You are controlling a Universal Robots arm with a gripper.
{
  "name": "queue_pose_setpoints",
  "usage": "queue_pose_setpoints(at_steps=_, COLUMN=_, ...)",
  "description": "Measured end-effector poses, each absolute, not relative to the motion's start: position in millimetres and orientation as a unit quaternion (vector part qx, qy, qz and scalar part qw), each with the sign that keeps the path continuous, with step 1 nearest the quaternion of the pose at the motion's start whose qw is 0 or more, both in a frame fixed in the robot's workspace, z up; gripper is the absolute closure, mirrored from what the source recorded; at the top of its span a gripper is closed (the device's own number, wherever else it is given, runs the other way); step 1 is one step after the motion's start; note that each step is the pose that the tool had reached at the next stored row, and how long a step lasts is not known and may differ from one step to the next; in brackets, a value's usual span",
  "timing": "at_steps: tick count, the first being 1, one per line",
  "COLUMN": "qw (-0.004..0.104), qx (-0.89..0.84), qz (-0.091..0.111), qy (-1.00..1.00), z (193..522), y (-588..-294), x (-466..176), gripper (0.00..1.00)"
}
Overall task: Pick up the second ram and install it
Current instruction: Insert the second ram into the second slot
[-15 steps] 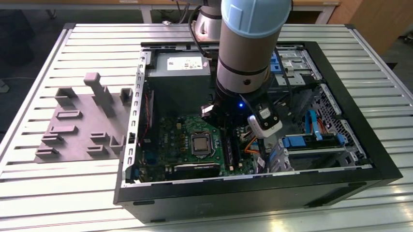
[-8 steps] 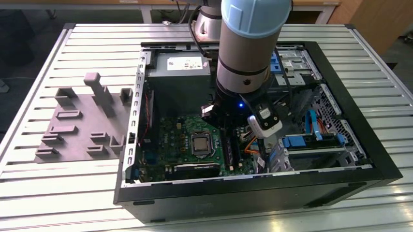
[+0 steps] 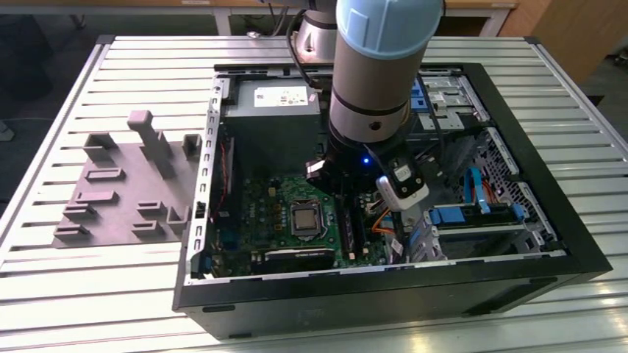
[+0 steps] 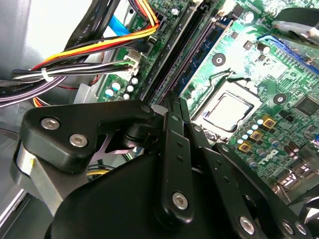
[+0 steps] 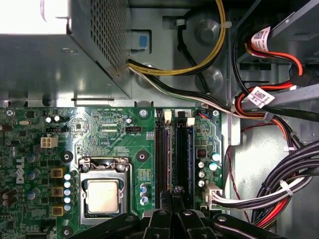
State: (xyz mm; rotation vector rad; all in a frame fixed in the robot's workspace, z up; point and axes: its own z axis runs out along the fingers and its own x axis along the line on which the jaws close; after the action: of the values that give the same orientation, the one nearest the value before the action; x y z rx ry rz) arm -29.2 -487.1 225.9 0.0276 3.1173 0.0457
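Observation:
The second ram (image 5: 188,154) looks like a dark blue strip standing edge-up in one of the long memory slots on the green motherboard; it also appears as the second ram (image 4: 202,50) in the second wrist view. Beside it runs another black slot (image 5: 163,154). My gripper (image 5: 174,191) has its two black fingers pressed together, shut, directly over the near end of these slots. The same shut tips of my gripper (image 4: 174,99) point at the slots. I cannot tell whether they touch the stick. My gripper (image 3: 339,193) is low inside the open computer case.
The CPU socket (image 5: 102,194) sits beside the slots. Bundled cables (image 5: 279,194) hang on their other side. The power supply (image 3: 270,110) fills the case's far end. The case wall (image 3: 549,243) rings the work area. A grey moulded tray (image 3: 108,213) lies on the table at the exterior view's left.

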Motion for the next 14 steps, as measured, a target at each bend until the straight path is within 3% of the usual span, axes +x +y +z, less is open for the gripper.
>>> queue_pose_setpoints(at_steps=14, qw=0.012, qx=0.009, qz=0.015, qy=1.000, z=225.2, y=-487.2, x=-29.3, gripper=0.89)
